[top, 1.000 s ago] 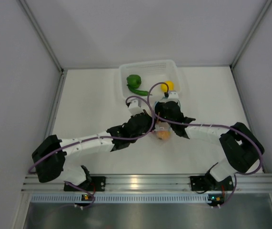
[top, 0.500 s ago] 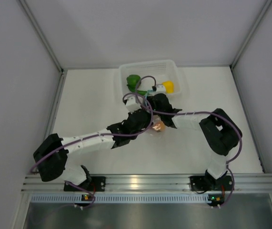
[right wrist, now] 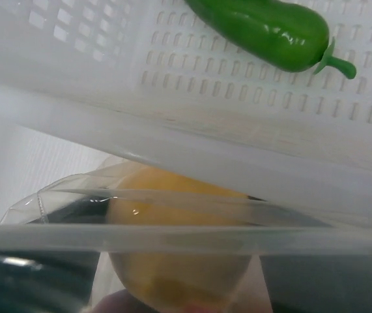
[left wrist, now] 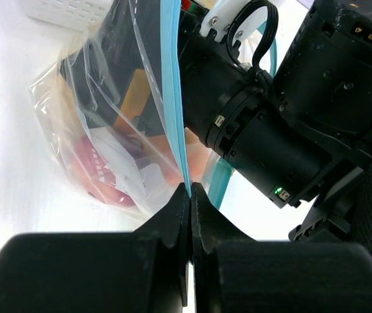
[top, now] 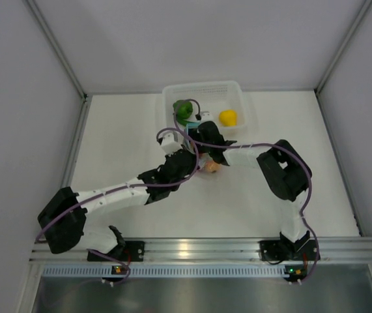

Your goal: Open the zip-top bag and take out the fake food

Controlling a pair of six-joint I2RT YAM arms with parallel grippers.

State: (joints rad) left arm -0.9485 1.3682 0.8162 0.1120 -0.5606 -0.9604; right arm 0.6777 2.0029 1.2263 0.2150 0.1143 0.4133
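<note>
The zip-top bag (left wrist: 107, 143) is clear; my left gripper (left wrist: 190, 189) is shut on its light blue zip strip (left wrist: 171, 98) and holds it up. A purple piece (left wrist: 101, 179) and an orange shape lie inside. In the top view the bag (top: 210, 167) sits between both grippers, just in front of the basket. My right gripper (right wrist: 179, 290) reaches into the bag mouth, its fingers closed on both sides of a peach-orange fruit (right wrist: 172, 241), seen through plastic. In the top view my right gripper (top: 209, 142) hides its own fingertips, and my left gripper (top: 191, 160) is beside it.
The white mesh basket (top: 238, 91) stands at the back and holds a green pepper (top: 184, 109) and a yellow pepper (top: 228, 117). Its near wall (right wrist: 238, 150) is close ahead of my right gripper, with a green chili (right wrist: 264, 26) inside. Grey walls enclose the table.
My right arm has swung left and back toward the basket. My left gripper and the bag have shifted left and back with it. The chili is still partly visible in the top view.
</note>
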